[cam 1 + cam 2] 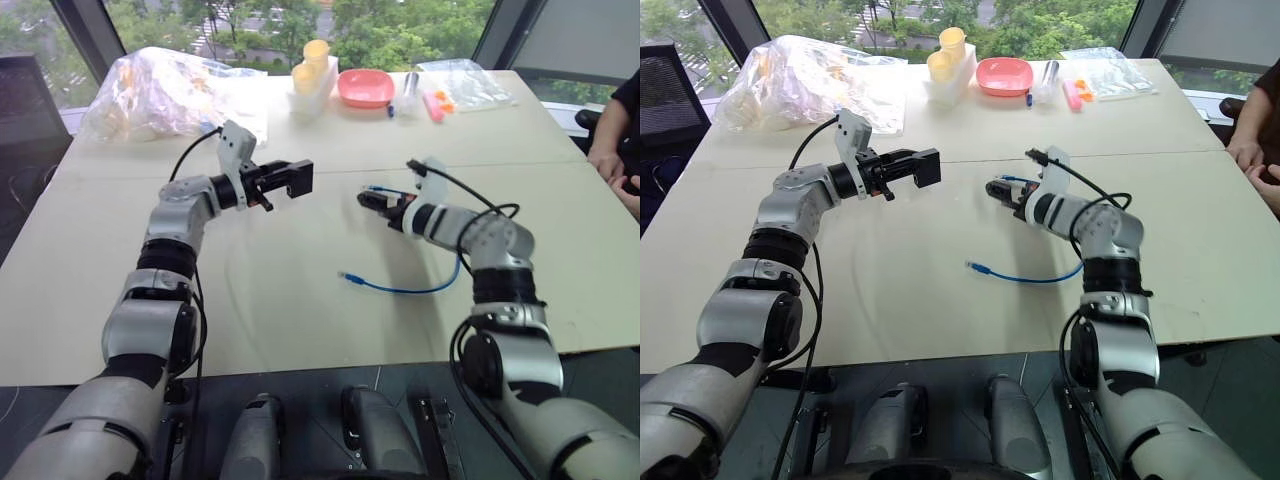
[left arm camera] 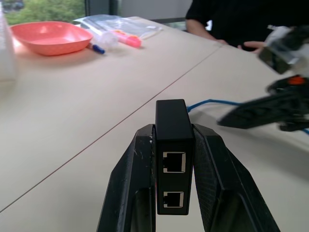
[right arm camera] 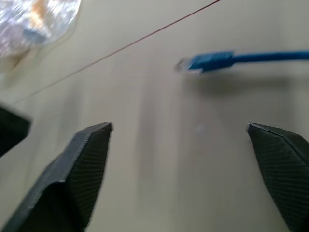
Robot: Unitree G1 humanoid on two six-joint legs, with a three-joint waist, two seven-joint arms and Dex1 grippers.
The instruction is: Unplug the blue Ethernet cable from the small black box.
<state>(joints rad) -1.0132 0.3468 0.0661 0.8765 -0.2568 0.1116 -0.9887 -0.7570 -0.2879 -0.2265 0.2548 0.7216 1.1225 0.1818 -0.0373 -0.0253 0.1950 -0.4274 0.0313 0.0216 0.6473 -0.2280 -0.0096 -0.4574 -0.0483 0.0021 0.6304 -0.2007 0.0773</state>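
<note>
You are looking at the left gripper (image 2: 175, 145) clamping the box (image 2: 173, 154) between its two fingers (image 2: 133, 183), holding it above the table (image 1: 300, 320). The box is sitting upright in the grip, and both of its ports are facing the wrist camera with nothing plugged in.

The right gripper (image 3: 178, 130) is hanging low over the table with its fingers spread wide and nothing between them. In the head views it is pointing toward the left gripper, well apart from it.

The cable (image 1: 410, 288) is lying loose on the table. One plug (image 1: 347, 275) is resting on the near side, between the two arms. From there the cord is curving toward the right forearm and passing beneath it. The other plug (image 3: 203, 62) is lying flat just ahead of the right fingertips, apart from them.

At the far edge you are seeing a pink bowl (image 1: 365, 88), a crumpled plastic bag (image 1: 165, 92) and a white holder with yellow cups (image 1: 312, 75). A person's hand (image 1: 612, 165) is resting at the right edge.
</note>
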